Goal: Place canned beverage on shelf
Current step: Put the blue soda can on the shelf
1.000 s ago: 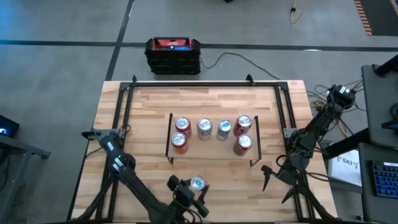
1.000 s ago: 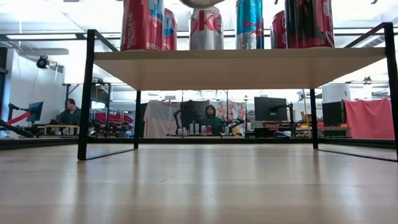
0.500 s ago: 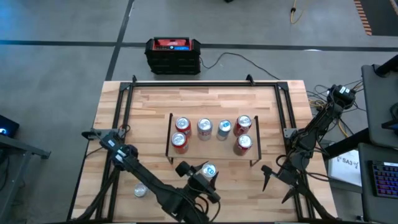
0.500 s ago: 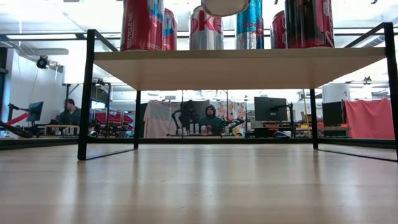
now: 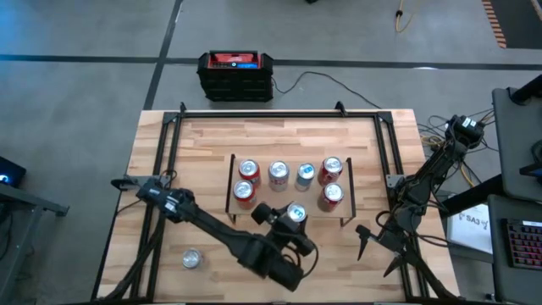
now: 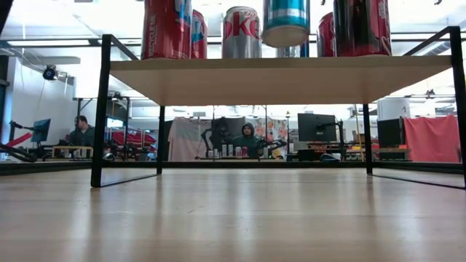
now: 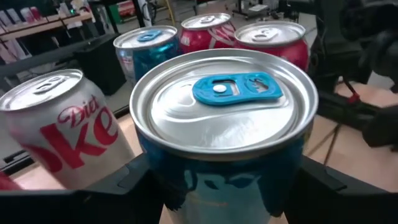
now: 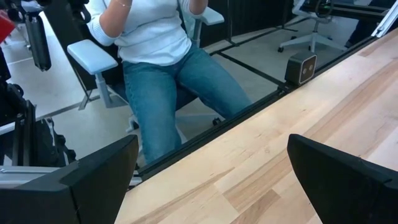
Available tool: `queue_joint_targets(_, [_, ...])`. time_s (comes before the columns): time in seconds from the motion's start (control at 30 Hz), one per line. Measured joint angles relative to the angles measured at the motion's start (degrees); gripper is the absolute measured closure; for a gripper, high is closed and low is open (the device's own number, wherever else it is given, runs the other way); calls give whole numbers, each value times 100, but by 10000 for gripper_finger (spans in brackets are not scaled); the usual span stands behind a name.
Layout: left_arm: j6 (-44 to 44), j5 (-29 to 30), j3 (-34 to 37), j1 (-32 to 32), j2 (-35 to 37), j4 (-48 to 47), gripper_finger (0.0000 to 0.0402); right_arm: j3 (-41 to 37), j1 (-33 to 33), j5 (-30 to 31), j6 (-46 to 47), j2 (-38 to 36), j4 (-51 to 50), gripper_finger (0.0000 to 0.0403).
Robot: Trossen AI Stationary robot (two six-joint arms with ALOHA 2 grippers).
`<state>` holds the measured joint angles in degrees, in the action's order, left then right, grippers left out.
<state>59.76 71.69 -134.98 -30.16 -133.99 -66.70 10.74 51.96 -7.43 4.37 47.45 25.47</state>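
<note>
My left gripper [image 5: 292,222] is shut on a blue can with a blue tab [image 5: 295,213], over the near edge of the shelf [image 5: 286,202]. In the low view the can [image 6: 285,22] hangs a little above the light-wood shelf board [image 6: 277,76]. Several cans stand upright on the shelf: red ones [image 5: 246,193] [image 5: 330,195], a Diet Coke can [image 5: 278,174] and a blue one [image 5: 305,175]. My right gripper [image 5: 364,241] is open and empty near the table's right front corner. My left gripper pinches the blue can's side wall [image 7: 186,186] between its two fingers, one finger [image 7: 134,177] on each side below the top rim. The fingers come from the table's near side. The can is upright, tab up, lifted clear of the shelf board.
One more can [image 5: 192,258] stands on the table near the front left. The shelf's black legs [image 6: 98,116] stand on the tabletop. A person in jeans [image 8: 168,81] sits beyond the table's edge in the right wrist view. A black and red box [image 5: 236,74] lies on the floor behind the table.
My left gripper has carried the blue can from near the table's front edge toward the far edge and a little right, up to the shelf. The can has stayed upright in the hold and now hangs above the shelf's near edge.
</note>
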Motion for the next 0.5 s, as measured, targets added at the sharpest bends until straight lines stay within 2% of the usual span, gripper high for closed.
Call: queue_joint_targets(0.5, [-52, -27, 0, 437, 0, 364, 168, 1, 0, 0, -1, 0, 2, 3])
